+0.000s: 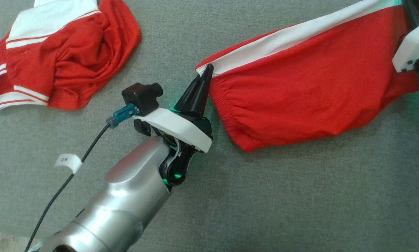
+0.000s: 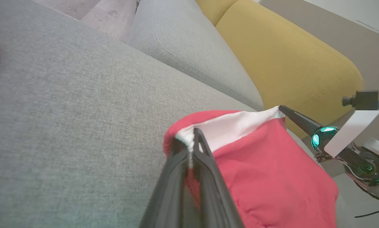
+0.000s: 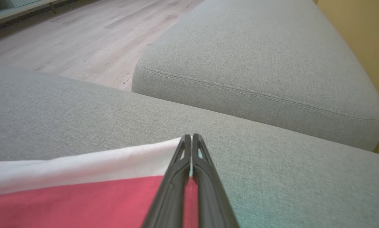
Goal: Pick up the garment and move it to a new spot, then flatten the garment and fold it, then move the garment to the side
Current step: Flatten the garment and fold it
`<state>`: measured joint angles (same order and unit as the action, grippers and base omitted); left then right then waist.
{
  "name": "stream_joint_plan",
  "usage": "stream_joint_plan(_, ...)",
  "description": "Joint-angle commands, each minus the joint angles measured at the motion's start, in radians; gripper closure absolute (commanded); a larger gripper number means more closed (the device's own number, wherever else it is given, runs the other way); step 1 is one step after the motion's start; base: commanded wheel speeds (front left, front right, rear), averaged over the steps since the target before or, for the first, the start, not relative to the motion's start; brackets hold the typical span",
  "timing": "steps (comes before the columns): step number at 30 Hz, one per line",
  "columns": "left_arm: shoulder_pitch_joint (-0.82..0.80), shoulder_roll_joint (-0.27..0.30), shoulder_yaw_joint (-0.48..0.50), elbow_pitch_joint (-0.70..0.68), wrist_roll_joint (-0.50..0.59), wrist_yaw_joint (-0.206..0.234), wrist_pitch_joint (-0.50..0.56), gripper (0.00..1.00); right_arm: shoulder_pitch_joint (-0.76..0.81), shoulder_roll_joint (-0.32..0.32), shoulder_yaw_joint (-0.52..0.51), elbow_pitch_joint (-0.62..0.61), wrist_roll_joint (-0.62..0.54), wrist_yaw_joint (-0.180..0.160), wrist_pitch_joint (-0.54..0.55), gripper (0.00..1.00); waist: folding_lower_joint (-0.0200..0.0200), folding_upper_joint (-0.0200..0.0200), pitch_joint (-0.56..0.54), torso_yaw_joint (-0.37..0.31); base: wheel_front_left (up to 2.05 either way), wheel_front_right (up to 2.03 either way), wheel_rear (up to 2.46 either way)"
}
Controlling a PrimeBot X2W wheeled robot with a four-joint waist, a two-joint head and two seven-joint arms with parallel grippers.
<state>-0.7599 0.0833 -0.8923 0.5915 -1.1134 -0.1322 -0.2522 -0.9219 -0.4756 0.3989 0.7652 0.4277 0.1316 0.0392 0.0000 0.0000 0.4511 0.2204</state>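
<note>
The garment [image 1: 300,87] is red with a white band along its top edge, and it stretches between my two grippers over the grey sofa seat [image 1: 300,196]. My left gripper [image 1: 206,70] is shut on its left corner, pinching the white band [image 2: 233,126] between the fingertips [image 2: 192,136]. My right gripper [image 3: 192,137] is shut on the opposite corner of the white band [image 3: 82,164]. The left wrist view shows the right gripper [image 2: 281,108] at that far corner. The right arm's white wrist housing [image 1: 412,47] sits at the head view's right edge. The red cloth [image 2: 265,177] sags below the band.
A second red-and-white garment [image 1: 62,59] lies crumpled at the upper left of the seat. A black cable with a white label [image 1: 68,161] trails from my left wrist. A yellow back cushion [image 2: 287,57], another grey cushion [image 3: 256,57] and wooden floor [image 3: 82,38] lie beyond.
</note>
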Motion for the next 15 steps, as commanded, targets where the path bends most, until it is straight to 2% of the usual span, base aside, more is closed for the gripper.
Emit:
stream_joint_plan(1, -0.029, 0.014, 0.028, -0.008, 0.010, 0.002, -0.009, 0.91, -0.032, 0.003, 0.019, -0.009, 0.014, -0.001, -0.019, 0.84, 0.0000, 0.0000, 0.004, 0.001, 0.00, 0.00, 0.00)
stream_joint_plan(2, -0.030, 0.014, 0.027, -0.006, 0.015, 0.002, -0.009, 0.82, -0.038, 0.006, 0.027, -0.001, 0.022, -0.001, -0.026, 0.56, 0.0000, 0.0000, 0.005, 0.000, 0.00, 0.00, 0.00)
stream_joint_plan(3, -0.029, 0.014, 0.029, -0.005, 0.021, 0.002, -0.009, 0.55, -0.043, 0.008, 0.032, 0.007, 0.031, -0.001, -0.036, 0.00, 0.0000, 0.0000, 0.005, 0.000, 0.00, 0.00, 0.00)
stream_joint_plan(4, -0.027, 0.014, 0.033, -0.004, 0.027, 0.002, -0.009, 0.18, -0.047, 0.009, 0.035, 0.017, 0.037, -0.001, -0.047, 0.00, 0.0000, 0.0000, 0.003, -0.001, 0.00, 0.00, 0.00)
stream_joint_plan(5, -0.026, 0.015, 0.044, -0.001, 0.041, 0.002, -0.009, 0.00, -0.048, 0.009, 0.035, 0.028, 0.041, -0.001, -0.061, 0.00, 0.0000, 0.0000, -0.001, -0.001, 0.00, 0.00, 0.00)
stream_joint_plan(9, 0.021, 0.016, 0.122, -0.029, 0.137, 0.003, -0.009, 0.00, -0.009, 0.009, 0.050, 0.051, 0.072, -0.001, -0.102, 0.00, 0.0000, 0.0000, -0.038, -0.007, 0.00, 0.00, 0.00)
stream_joint_plan(11, 0.067, 0.019, 0.177, -0.064, 0.217, 0.021, -0.009, 0.00, 0.030, -0.002, 0.063, 0.045, 0.094, -0.001, -0.120, 0.00, 0.0000, 0.0000, -0.061, -0.011, 0.00, 0.00, 0.00)
stream_joint_plan(12, 0.096, 0.021, 0.206, -0.088, 0.264, 0.038, -0.009, 0.00, 0.053, -0.008, 0.065, 0.043, 0.108, -0.001, -0.126, 0.00, 0.0000, 0.0000, -0.073, -0.014, 0.00, 0.00, 0.00)
stream_joint_plan(13, 0.160, 0.027, 0.254, -0.149, 0.374, 0.081, -0.009, 0.00, 0.105, -0.021, 0.066, 0.038, 0.133, -0.001, -0.130, 0.00, 0.0000, 0.0000, -0.098, -0.017, 0.00, 0.00, 0.00)
stream_joint_plan(15, 0.237, 0.027, 0.302, -0.218, 0.477, 0.128, -0.009, 0.00, 0.161, -0.034, 0.059, 0.037, 0.157, -0.001, -0.128, 0.00, 0.0000, 0.0000, -0.122, -0.018, 0.00, 0.00, 0.00)
